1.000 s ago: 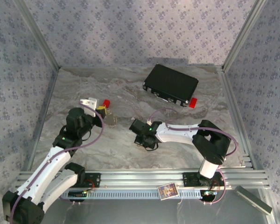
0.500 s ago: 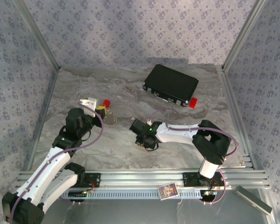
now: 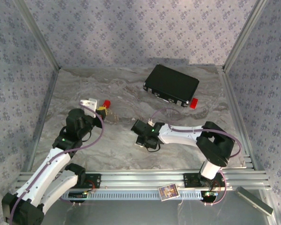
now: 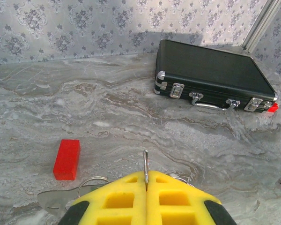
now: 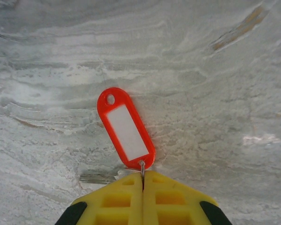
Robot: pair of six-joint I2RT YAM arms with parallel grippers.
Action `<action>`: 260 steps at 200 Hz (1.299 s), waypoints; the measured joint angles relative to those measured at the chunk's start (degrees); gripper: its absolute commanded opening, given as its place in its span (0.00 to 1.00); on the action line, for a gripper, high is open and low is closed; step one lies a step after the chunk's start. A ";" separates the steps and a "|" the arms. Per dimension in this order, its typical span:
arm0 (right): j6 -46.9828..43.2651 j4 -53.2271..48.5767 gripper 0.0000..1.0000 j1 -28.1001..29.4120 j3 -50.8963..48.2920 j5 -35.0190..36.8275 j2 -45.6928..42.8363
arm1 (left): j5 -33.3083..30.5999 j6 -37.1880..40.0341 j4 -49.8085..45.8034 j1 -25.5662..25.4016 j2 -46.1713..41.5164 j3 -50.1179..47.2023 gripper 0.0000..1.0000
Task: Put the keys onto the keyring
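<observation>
The red-and-white key (image 5: 126, 129) lies flat on the marbled table (image 5: 215, 84), straight ahead of the right gripper (image 5: 143, 180). That gripper's yellow fingers are clenched on the small metal link at the tag's near end. A flat silvery blade (image 5: 97, 177) pokes out just left of those fingertips. The keyring (image 4: 145, 163), a thin silvery loop, stands on edge, pinched between the closed yellow fingers of the left gripper (image 4: 146, 177). Fine wire curves show low on either side of the tips, and whether they belong to the same loop cannot be told. Ahead and to the left of this gripper, near it, lies a red block (image 4: 67, 159). Well ahead and to the right sits a black case (image 4: 215, 72), latches facing the gripper, with a small red block (image 4: 272, 107) at its near right corner.
</observation>
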 measured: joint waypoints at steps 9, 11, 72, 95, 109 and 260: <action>-2.08 -0.07 0.00 0.50 -0.66 2.08 -1.99 | 0.35 0.04 0.00 -0.20 -0.07 0.00 0.00; -2.51 -0.07 0.00 0.59 -0.76 2.45 -2.29 | 0.44 0.07 0.00 -0.26 -0.07 0.00 0.00; -29.81 5.97 0.00 -3.67 -4.55 6.38 -21.57 | 8.55 2.89 0.63 -5.03 0.39 0.07 0.00; -41.13 6.82 0.00 -7.91 -4.55 3.78 -25.94 | 11.17 5.68 1.11 -8.00 2.16 0.46 0.00; -47.54 6.99 0.00 -9.40 -4.55 1.55 -27.80 | 12.50 7.67 1.53 -9.64 3.54 0.74 0.00; -82.58 12.39 0.00 -6.64 -6.95 -14.73 -32.61 | 24.57 16.15 1.57 -14.56 9.57 2.71 0.00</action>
